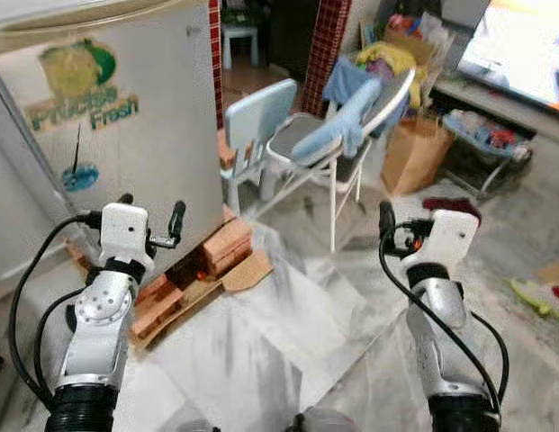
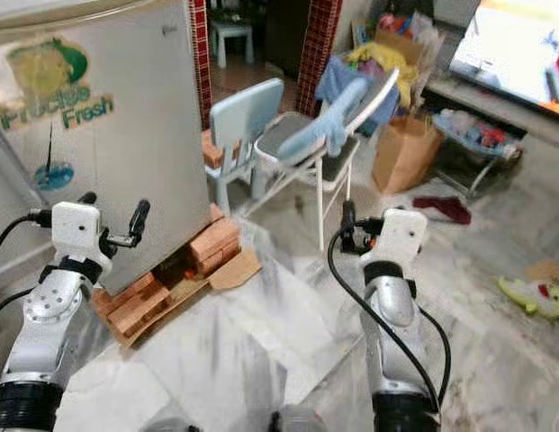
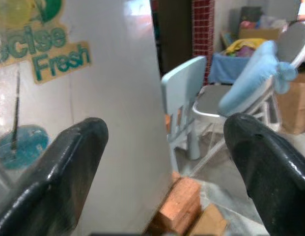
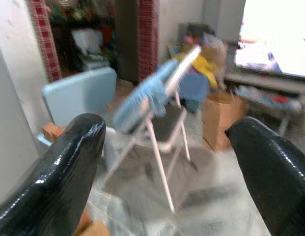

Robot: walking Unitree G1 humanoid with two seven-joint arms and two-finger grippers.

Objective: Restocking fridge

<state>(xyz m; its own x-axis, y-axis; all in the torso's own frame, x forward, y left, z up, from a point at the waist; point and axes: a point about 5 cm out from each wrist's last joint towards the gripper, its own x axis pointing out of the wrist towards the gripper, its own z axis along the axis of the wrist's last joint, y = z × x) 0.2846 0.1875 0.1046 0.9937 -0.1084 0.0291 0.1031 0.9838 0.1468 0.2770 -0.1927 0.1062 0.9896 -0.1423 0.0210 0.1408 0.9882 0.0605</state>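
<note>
Marble floor [image 1: 288, 342], folding chair [image 1: 338, 148]

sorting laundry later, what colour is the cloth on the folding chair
Light blue cloth draped over the grey folding chair; clearest in left eye view.

marble floor [image 1: 288, 333] under brick-propped fridge [image 1: 126, 135], folding chair [image 1: 338, 148], paper bag [image 1: 414, 153]

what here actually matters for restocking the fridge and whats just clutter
For the job:
fridge
left gripper, open
right gripper, open

Lying about:
brick stack under the fridge
folding chair with blue cloth
pale blue chair
paper bag
</note>
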